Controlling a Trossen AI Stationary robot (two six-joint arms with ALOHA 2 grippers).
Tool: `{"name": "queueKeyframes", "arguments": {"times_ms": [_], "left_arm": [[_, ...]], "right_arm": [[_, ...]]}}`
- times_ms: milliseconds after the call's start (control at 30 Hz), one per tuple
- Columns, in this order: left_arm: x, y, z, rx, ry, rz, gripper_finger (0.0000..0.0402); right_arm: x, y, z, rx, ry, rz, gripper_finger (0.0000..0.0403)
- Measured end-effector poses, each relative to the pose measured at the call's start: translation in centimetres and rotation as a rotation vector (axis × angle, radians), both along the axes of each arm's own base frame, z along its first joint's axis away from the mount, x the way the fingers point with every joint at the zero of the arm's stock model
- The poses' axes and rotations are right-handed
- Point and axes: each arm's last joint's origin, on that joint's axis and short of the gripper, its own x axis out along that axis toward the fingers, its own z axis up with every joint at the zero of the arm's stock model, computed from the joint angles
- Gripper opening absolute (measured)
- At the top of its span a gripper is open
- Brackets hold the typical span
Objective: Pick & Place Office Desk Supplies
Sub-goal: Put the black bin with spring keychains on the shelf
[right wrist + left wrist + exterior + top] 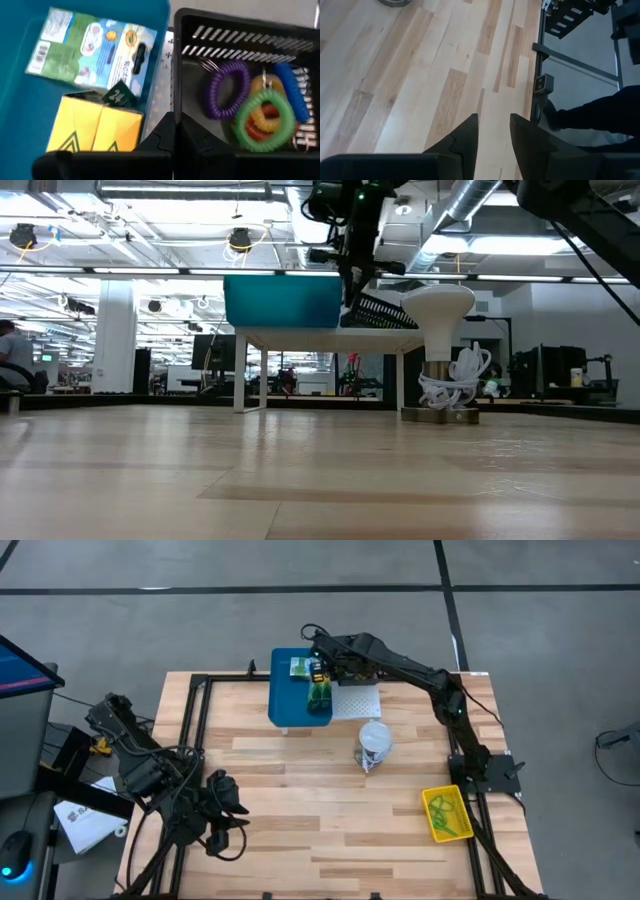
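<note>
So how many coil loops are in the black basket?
5 visible: purple, green, blue, yellow and red, piled together in the black basket; more may be hidden.

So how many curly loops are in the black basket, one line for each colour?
Curly loops in the black basket, as the right wrist view shows them:
Purple loop: 1
Green loop: 1
Blue loop: 1
Yellow loop: 1
Red-orange loop: 1
Total: 5
</note>
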Motion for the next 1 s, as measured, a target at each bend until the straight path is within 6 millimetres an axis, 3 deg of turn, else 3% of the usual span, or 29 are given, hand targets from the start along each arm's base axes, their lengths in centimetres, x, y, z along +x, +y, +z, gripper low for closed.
{"name": "queueKeyframes", "arguments": {"times_ms": [267,567,1000], "left_arm": [[0.1,-0.1,0.1,-0.019,-0.013,-0.002,0.0106],[0.1,-0.2,0.2,-0.025,-0.016,-0.004,0.0106],[0.2,-0.3,0.2,-0.035,-0.026,-0.003,0.0106]], "right_arm": [[0.7,0.4,-1.6,0.001,0.071,0.001,0.0001],[0.5,-0.4,-1.4,0.002,0.039,-0.027,0.0003],[1.5,-0.4,-1.0,-0.035,-0.043,0.017,0.0061]]}}
